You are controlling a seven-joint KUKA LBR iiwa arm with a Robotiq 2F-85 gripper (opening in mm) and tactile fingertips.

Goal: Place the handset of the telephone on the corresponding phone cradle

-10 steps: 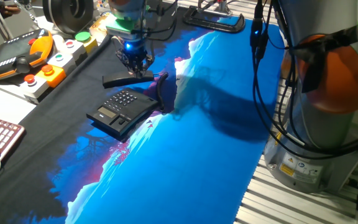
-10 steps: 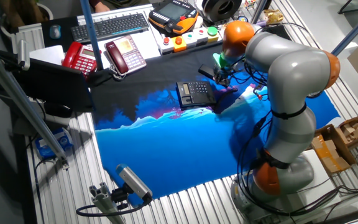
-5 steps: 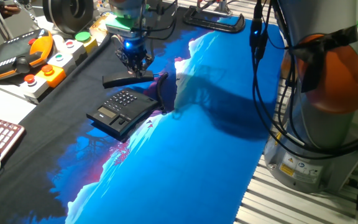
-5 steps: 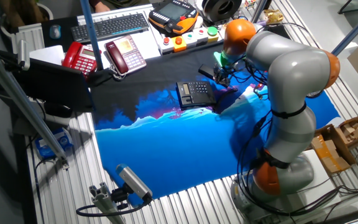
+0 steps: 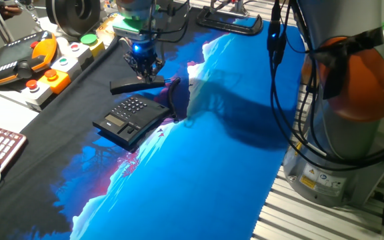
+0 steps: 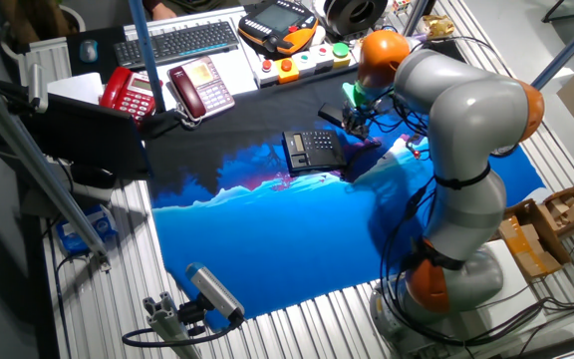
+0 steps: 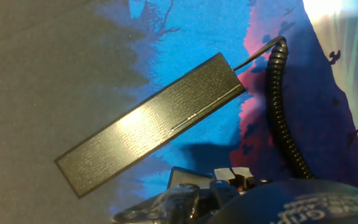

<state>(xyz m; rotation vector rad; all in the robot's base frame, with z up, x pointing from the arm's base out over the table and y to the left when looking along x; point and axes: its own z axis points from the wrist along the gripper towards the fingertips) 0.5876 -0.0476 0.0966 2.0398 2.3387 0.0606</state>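
Barely anything has shifted for you since the frame a second back: the end effector [image 5: 145, 65] still hovers over the handset [image 5: 137, 85], at the same height as before. You can't tell from either fixed view whether its fingers are spread or pressed together, and the hand view shows only dark hardware along the bottom edge. The handset lies flat on the counter [image 5: 199, 173], just behind the telephone [image 5: 131, 118] and off the phone cradle [image 5: 153, 120], exactly where it lay earlier. In the hand view you see the handset [image 7: 151, 123] as a slanted black bar, with its coiled cord [image 7: 281, 112] running from the upper end down the right side. The dark red phone [image 6: 200, 86] sits well apart, unmoved.
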